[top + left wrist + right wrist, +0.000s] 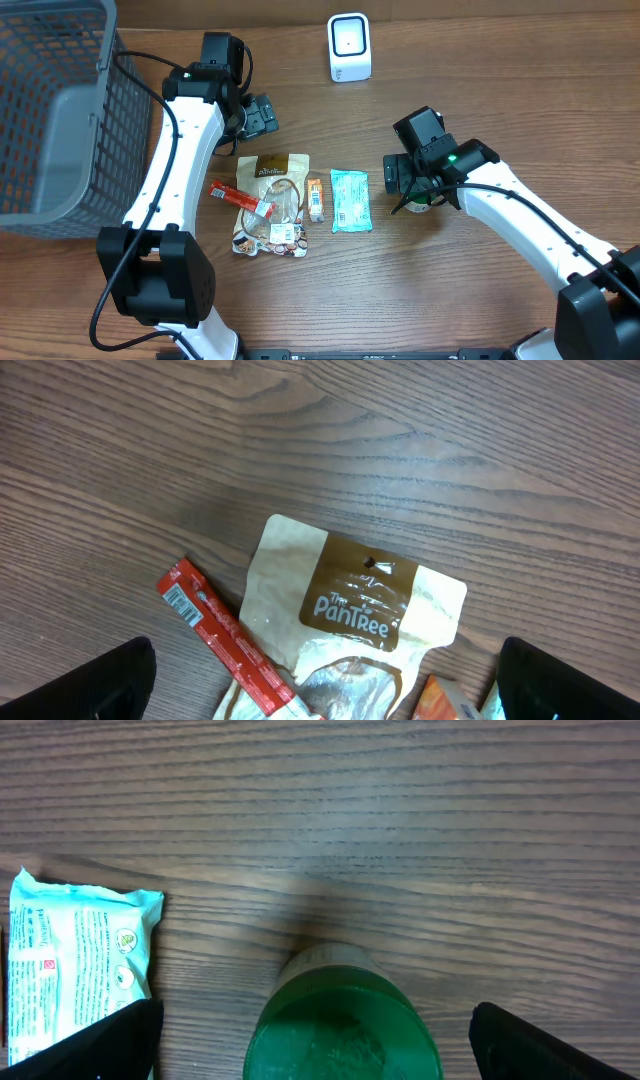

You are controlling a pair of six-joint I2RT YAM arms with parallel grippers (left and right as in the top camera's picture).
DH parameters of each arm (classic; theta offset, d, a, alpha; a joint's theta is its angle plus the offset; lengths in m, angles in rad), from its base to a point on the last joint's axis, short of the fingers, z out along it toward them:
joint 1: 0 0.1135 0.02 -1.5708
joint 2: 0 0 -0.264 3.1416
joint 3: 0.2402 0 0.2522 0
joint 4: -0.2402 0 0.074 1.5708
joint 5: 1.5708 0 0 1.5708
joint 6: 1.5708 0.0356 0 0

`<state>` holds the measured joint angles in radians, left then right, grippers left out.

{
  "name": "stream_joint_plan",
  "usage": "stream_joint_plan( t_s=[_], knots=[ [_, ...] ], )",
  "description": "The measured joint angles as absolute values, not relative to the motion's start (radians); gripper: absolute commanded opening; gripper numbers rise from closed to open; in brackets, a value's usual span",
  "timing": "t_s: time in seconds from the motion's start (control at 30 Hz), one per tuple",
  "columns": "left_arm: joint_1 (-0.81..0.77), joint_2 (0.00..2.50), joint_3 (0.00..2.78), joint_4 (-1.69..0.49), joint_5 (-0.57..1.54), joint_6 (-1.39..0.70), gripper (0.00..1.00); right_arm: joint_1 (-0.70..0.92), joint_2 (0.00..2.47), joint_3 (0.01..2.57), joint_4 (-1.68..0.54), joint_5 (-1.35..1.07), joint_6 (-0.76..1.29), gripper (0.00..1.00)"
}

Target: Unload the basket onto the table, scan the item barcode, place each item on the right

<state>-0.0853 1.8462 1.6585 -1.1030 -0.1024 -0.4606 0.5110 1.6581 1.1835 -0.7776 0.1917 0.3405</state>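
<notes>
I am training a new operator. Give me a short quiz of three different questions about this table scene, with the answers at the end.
1. True or false: the red stick lies partly on the pouch.
2. What is directly below the right gripper?
A. a green cap
B. the red stick
C. the pouch
3. Fill in the missing word: the left gripper hangs above the pouch, empty, with its jaws ___.

Key: 1 true; 2 A; 3 open.
</notes>
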Motion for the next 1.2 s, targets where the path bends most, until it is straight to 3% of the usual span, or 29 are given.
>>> stream_joint_plan(
  t_s=[1.2],
  knots=[
    [-0.085,1.846,1.658,-1.103,-0.102,-0.461,1.00,0.511,1.658,1.184,-0.829,0.191,0.363,1.00]
  ],
)
